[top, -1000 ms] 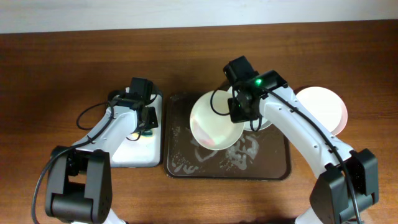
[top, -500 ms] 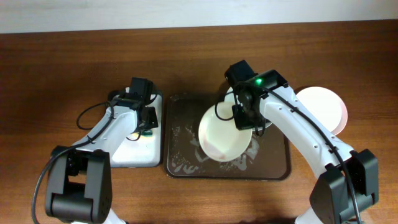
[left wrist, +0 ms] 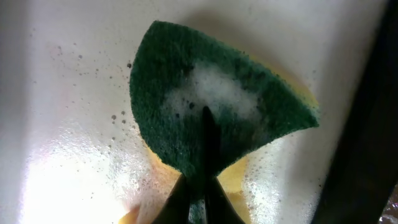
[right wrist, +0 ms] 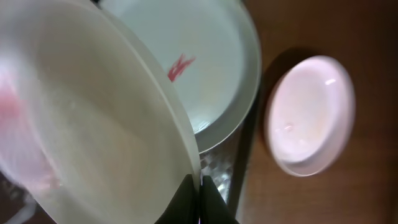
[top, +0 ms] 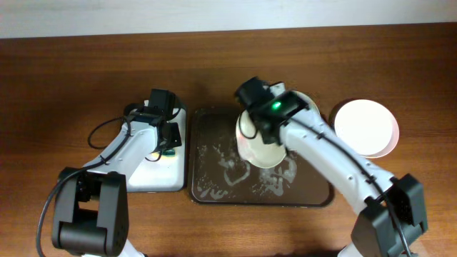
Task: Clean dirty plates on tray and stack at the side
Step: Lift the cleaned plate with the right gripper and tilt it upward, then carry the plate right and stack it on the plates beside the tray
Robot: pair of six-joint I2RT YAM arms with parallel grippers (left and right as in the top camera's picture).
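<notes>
Right claw (right wrist: 200,190) first: the jaws are narrow and pinch the rim of a white plate (right wrist: 93,130). We hold it tilted steeply, with a red smear (right wrist: 15,106) blurred at its left edge in the wrist view. From overhead, this plate hangs over the middle and far half of the dark tray (top: 207,182). Its lower rim is above the wet base, but we cannot tell if it touches.

Just behind it, a mint plate (right wrist: 205,56) lies flat at the tray's far right corner, its red mark facing up. In the wrist view the held rim overlaps the mint plate, so that side is tight. The tray's left half and near edge are bare, glossy and streaked with suds.

Off the tray to the right, another plate (top: 365,127) rests on the wooden table (top: 86,64), apart from the tray rim.

Over to the left claw (left wrist: 200,186): the jaws are closed on a green sponge (left wrist: 211,118), which has foam on top and yellow showing beneath. It sits low over the soapy white floor of the small tray (top: 153,178), just beside the dark tray's left rim.

Bare brown wood surrounds both trays. A pale wall strip (top: 214,14) runs along the far side.
</notes>
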